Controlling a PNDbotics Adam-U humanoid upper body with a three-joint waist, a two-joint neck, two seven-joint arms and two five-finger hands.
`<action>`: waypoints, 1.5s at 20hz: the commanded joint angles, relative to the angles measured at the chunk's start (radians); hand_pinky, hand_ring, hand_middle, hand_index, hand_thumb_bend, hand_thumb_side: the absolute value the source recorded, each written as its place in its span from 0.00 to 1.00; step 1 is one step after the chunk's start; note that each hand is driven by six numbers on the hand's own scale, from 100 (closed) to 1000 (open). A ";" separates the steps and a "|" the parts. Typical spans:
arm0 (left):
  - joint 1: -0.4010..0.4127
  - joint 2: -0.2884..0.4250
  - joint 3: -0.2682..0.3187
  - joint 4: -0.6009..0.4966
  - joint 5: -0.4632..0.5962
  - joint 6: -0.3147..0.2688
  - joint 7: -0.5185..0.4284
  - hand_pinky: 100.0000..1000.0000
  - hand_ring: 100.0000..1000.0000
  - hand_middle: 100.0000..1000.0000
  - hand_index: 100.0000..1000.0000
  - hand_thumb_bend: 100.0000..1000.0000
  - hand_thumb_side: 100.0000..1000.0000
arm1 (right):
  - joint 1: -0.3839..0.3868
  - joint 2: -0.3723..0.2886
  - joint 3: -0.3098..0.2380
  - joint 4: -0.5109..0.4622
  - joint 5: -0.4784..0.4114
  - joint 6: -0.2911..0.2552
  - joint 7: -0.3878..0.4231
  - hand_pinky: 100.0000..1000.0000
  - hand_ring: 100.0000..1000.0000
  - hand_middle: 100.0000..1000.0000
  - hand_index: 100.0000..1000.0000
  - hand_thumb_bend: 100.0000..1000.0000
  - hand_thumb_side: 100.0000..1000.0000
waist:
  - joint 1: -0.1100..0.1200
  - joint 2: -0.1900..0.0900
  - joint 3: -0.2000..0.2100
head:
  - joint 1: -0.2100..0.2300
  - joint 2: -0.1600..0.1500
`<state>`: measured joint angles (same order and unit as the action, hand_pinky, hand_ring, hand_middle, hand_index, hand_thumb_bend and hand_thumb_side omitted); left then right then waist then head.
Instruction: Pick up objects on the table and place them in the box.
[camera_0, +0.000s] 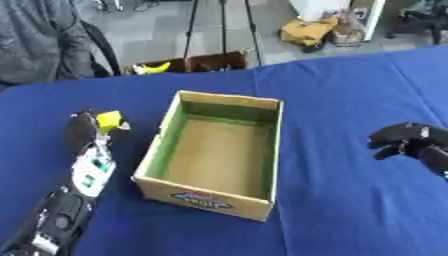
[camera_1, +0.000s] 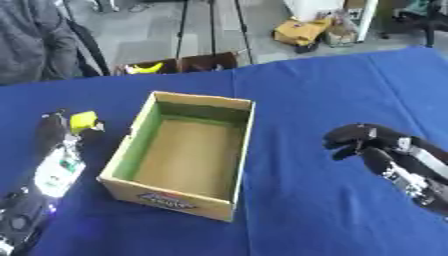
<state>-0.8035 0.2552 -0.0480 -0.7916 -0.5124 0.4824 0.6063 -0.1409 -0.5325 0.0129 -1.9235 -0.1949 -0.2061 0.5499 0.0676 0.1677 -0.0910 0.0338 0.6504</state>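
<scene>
In the left eye view, the cardboard box (camera_0: 217, 155) is sitting in the middle of the blue table (camera_0: 350, 90), and nothing is showing inside it yet. The left hand (camera_0: 86, 127) is lying just left of the box, with a small yellow thing (camera_0: 109, 120) at its fingertips. I cannot tell if the fingers are pinching it or only touching it (it looks blocky).

In the right eye view, the right hand (camera_1: 359, 141) is hanging over the bare cloth to the right of the box. Its fingers are mostly open and holding nothing. So the job is only starting, I think: the yellow thing is waiting outside the box.
</scene>
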 joint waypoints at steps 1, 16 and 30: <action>-0.017 0.036 0.000 -0.065 0.028 0.012 0.064 0.19 0.32 0.31 0.70 0.00 0.11 | -0.010 -0.009 -0.010 -0.006 -0.005 -0.003 0.002 0.72 0.80 0.78 0.83 0.00 0.77 | -0.006 -0.017 0.002 | -0.003 -0.006; -0.031 0.090 -0.187 -0.435 0.035 -0.073 -0.064 0.20 0.33 0.32 0.70 0.00 0.10 | -0.013 -0.009 -0.007 -0.004 -0.014 -0.001 0.005 0.72 0.80 0.78 0.83 0.00 0.77 | -0.007 -0.027 -0.005 | 0.004 -0.014; -0.062 0.070 -0.547 -0.338 0.018 -0.172 -0.309 0.22 0.34 0.35 0.71 0.00 0.08 | -0.019 -0.009 0.002 -0.002 -0.017 0.003 0.016 0.72 0.80 0.78 0.83 0.00 0.77 | -0.003 -0.030 -0.020 | 0.007 -0.024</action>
<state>-0.8380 0.3203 -0.5787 -1.1349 -0.4865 0.3170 0.3179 -0.1493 -0.5316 0.0194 -1.9174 -0.2053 -0.2018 0.5630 0.0687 0.1512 -0.1108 0.0405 0.6384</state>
